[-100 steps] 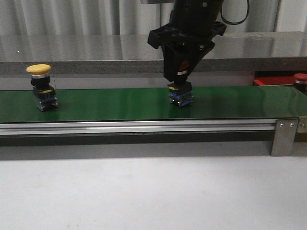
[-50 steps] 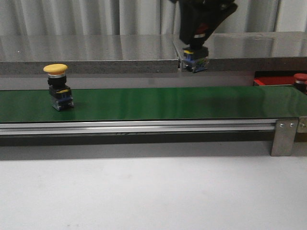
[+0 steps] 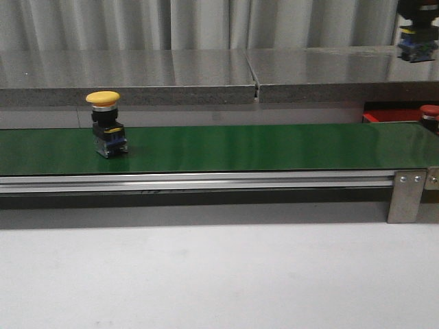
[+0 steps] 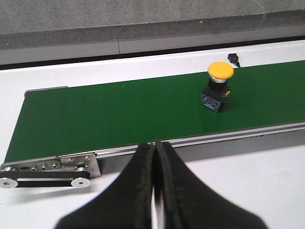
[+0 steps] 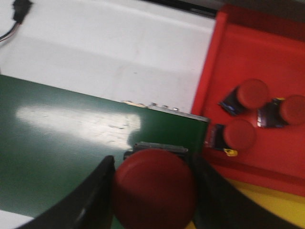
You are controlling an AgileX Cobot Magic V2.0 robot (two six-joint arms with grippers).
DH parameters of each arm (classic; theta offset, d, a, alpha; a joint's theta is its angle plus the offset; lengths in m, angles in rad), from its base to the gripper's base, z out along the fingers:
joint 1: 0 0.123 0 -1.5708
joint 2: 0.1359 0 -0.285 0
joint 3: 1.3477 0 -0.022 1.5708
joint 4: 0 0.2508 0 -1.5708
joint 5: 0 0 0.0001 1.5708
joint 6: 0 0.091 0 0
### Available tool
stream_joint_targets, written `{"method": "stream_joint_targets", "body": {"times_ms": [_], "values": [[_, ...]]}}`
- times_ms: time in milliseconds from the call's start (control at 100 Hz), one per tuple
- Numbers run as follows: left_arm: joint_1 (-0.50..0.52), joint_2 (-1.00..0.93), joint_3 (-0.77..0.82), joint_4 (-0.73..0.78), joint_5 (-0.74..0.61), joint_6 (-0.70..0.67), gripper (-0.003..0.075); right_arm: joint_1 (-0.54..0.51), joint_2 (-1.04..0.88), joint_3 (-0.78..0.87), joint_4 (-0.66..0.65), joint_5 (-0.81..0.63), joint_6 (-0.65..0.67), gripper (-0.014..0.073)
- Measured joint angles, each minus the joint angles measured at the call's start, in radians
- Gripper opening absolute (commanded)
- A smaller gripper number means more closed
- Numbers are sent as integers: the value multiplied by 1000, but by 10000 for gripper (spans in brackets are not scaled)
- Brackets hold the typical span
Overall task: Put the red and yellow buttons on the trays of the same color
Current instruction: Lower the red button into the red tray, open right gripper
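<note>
A red button (image 5: 155, 188) is clamped between the fingers of my right gripper (image 5: 153, 164), above the green belt's end beside the red tray (image 5: 248, 43). Three red buttons (image 5: 239, 135) lie on that tray. A strip of yellow tray (image 5: 267, 205) shows just past it. In the front view the right gripper (image 3: 418, 20) hangs at the upper right edge with the button's body (image 3: 417, 46) below it. A yellow button (image 3: 105, 123) stands upright on the belt at the left. My left gripper (image 4: 155, 145) is shut and empty, in front of the belt, with the yellow button (image 4: 219, 86) well beyond it.
The long green belt (image 3: 260, 147) runs across the table with a metal rail and bracket (image 3: 405, 195) at its front right. The red tray (image 3: 391, 115) with a red button (image 3: 429, 113) sits behind the belt's right end. A grey ledge (image 3: 171, 75) runs along the back.
My right gripper has lifted the red button off the belt and carried it up and to the right. The yellow button has ridden rightward along the belt.
</note>
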Motion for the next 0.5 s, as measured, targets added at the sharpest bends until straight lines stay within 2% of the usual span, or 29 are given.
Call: {"method": "stream_joint_targets", "body": {"times_ms": [260, 500], "values": [[0, 0, 0, 0, 0, 0, -19, -181, 0, 125, 0, -99, 2, 195], [0, 0, 0, 0, 0, 0, -19, -274, 34, 192, 0, -204, 60, 195]]}}
